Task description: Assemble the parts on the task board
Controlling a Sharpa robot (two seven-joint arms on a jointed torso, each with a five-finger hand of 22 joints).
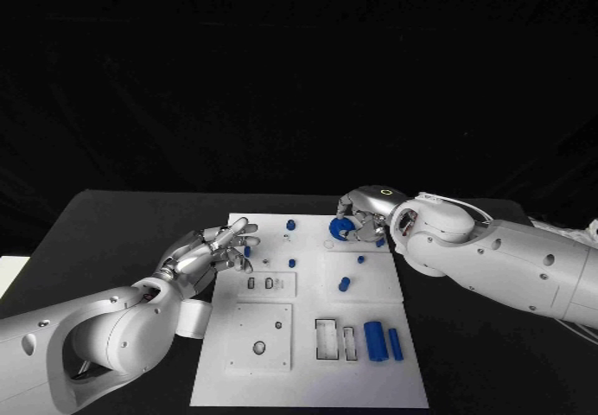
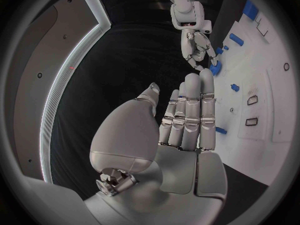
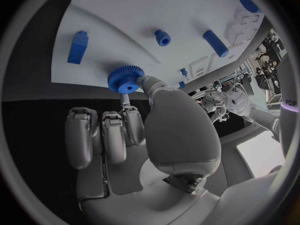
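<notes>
The right hand (image 1: 363,218) pinches a blue gear (image 3: 125,79) between thumb and fingertips at the far edge of the board (image 1: 374,389). The gear sits low over the board's far right area; whether it already rests on the surface cannot be told. The likely step in hand is seating this gear on its post or in its recess.

Procedure, as judged from the layout:
- Keep the gear's face parallel to the board. A tilted gear will likely bind on its post.
- Centre the bore over the mount before lowering. The wrist view shows the bore clear of the fingers, so it can serve as the alignment reference.
- Lower gently, and release only once the gear sits flat.
- Avoid the small blue pegs (image 1: 361,258) standing near on the board.

Right hand pose: the arm reaches in across the board's far right corner, with the palm turned down toward the gear. Thumb and fingertips hold the gear's rim; the remaining fingers are curled in beside them.

Left hand (image 1: 214,249) pose: it hovers over the board's left edge, holding nothing, fingers extended and slightly apart, pointing toward the far side. It stays clear of the gear.

Longer blue parts (image 1: 374,340) lie near the board's near right corner, untouched.
</notes>
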